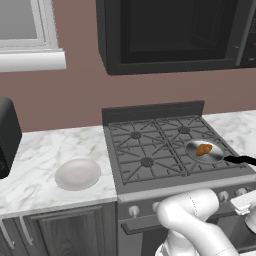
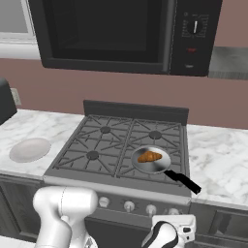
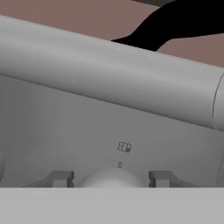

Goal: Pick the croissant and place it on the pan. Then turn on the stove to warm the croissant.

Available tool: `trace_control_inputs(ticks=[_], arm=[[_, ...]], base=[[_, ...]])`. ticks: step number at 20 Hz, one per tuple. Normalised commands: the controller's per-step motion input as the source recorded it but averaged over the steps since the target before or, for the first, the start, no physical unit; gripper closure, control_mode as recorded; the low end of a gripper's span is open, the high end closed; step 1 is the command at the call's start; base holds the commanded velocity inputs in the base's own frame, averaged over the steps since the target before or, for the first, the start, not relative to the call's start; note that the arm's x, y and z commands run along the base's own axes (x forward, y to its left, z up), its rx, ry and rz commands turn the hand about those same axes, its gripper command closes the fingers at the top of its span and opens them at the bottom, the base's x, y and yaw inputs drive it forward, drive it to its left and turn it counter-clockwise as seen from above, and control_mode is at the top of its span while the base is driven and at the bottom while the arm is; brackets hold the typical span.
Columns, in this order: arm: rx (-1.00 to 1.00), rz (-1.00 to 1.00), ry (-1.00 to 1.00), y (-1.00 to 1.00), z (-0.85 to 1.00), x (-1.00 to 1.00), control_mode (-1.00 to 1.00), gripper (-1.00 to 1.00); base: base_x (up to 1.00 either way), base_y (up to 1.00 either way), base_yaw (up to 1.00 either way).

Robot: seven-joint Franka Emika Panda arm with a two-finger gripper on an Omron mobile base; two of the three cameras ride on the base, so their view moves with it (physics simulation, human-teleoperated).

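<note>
The golden-brown croissant (image 1: 203, 149) (image 2: 149, 157) lies in the small grey pan (image 1: 216, 156) (image 2: 159, 168) on the front right burner of the stove (image 1: 145, 172) (image 2: 72, 167). The pan's black handle (image 2: 184, 182) sticks out over the stove's right edge. My gripper (image 3: 110, 178) is low at the stove's front panel. Its two fingertips (image 3: 61, 178) stand close on either side of a round silver knob (image 3: 111, 174), not shut on it. A small marking sits on the panel just above that knob. No flame shows under the pan.
A round white plate (image 1: 77, 174) (image 2: 30, 149) rests on the marble counter left of the stove. A black microwave (image 1: 170, 35) (image 2: 121, 34) hangs above the burners. A dark appliance (image 1: 7, 135) stands at the far left. More knobs (image 2: 128, 206) line the front panel.
</note>
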Motion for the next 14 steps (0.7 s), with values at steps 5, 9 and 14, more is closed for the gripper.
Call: trace_control_inputs(ticks=[5,9,14], arm=[[-0.19,0.20,-0.02,-0.06,-0.51,-0.25,-1.00,1.00],[-0.19,0.21,-0.02,-0.06,-0.56,-0.21,-1.00,1.00],[-0.21,0.23,-0.02,-0.08,-0.52,-0.16,-1.00,1.00]], base=[[0.00,0.00,0.00],[0.00,0.00,0.00],[0.00,0.00,0.00]])
